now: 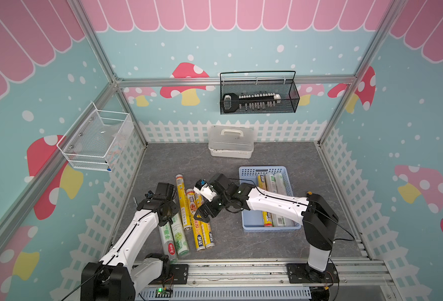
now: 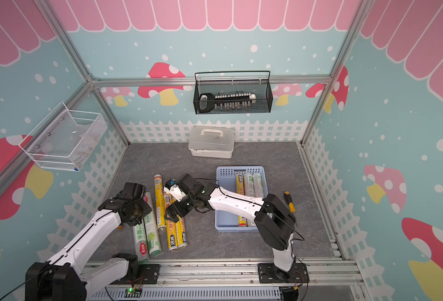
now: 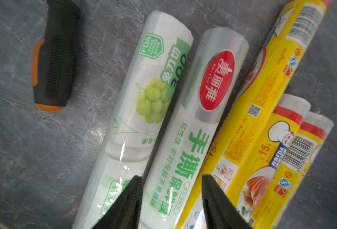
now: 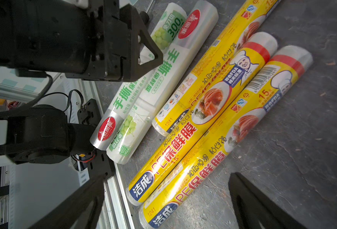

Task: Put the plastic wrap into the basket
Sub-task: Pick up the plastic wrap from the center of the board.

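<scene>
Several rolls of plastic wrap lie side by side on the grey floor. One is a white-green roll with a red oval label (image 3: 217,79), and beside it lies a roll with a grape picture (image 3: 153,99). My left gripper (image 3: 171,196) is open, with a finger on each side of the red-label roll, which rests on the floor. Two yellow rolls (image 4: 213,123) lie parallel, with a third yellow roll (image 1: 180,192) behind them. My right gripper (image 4: 163,200) hangs wide open over their near ends, holding nothing. The light-blue basket (image 1: 264,169) holds three rolls (image 1: 270,182).
A black-and-orange screwdriver handle (image 3: 52,65) lies beside the grape roll. Another screwdriver (image 2: 290,202) lies right of the basket. A white lidded box (image 1: 230,142) stands at the back. A black wire basket (image 1: 258,93) and a white wire one (image 1: 95,140) hang on the walls.
</scene>
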Action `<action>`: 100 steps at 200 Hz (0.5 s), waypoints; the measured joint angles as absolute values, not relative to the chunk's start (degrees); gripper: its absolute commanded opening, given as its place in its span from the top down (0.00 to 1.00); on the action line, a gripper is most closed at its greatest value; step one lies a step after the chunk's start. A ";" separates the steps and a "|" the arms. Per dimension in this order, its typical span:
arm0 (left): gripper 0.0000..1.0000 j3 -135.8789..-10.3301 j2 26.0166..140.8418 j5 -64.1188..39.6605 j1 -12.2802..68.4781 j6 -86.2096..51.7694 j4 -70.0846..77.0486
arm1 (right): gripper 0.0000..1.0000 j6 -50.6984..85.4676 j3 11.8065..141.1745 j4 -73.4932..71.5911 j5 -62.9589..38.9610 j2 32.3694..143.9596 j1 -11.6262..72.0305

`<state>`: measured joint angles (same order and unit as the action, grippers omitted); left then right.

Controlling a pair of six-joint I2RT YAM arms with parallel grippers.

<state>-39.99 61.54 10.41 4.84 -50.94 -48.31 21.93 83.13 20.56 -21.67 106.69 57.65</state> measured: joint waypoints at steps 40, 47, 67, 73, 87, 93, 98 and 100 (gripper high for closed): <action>0.46 -39.72 59.31 13.74 1.48 -52.47 -50.48 | 0.01 22.37 84.62 20.45 -24.40 107.46 57.71; 0.46 -39.38 59.29 13.78 0.56 -52.56 -50.57 | 0.00 22.37 85.49 20.38 -25.04 108.05 57.82; 0.46 -37.82 59.31 13.47 -1.50 -52.47 -50.54 | 0.01 22.35 87.57 19.75 -26.55 110.50 58.52; 0.45 -37.32 59.37 13.02 -1.96 -52.31 -50.48 | 0.01 22.37 87.85 19.77 -26.94 111.11 58.72; 0.45 -36.27 59.75 11.79 -2.74 -52.03 -50.19 | 0.01 22.35 88.53 19.81 -28.14 112.55 59.29; 0.45 -35.92 60.03 11.20 -2.96 -51.99 -50.09 | 0.00 22.35 88.92 19.94 -28.62 113.25 59.37; 0.45 -35.66 60.31 10.70 -3.03 -51.86 -50.02 | 0.00 22.37 89.12 19.92 -28.99 113.65 59.44; 0.45 -35.55 60.45 10.57 -3.05 -51.83 -49.93 | 0.00 22.35 89.21 19.94 -29.15 113.86 59.53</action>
<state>-35.55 60.45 10.57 -3.05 -51.83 -49.93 22.35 89.21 19.94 -29.15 113.86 59.53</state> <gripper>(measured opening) 0.551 0.995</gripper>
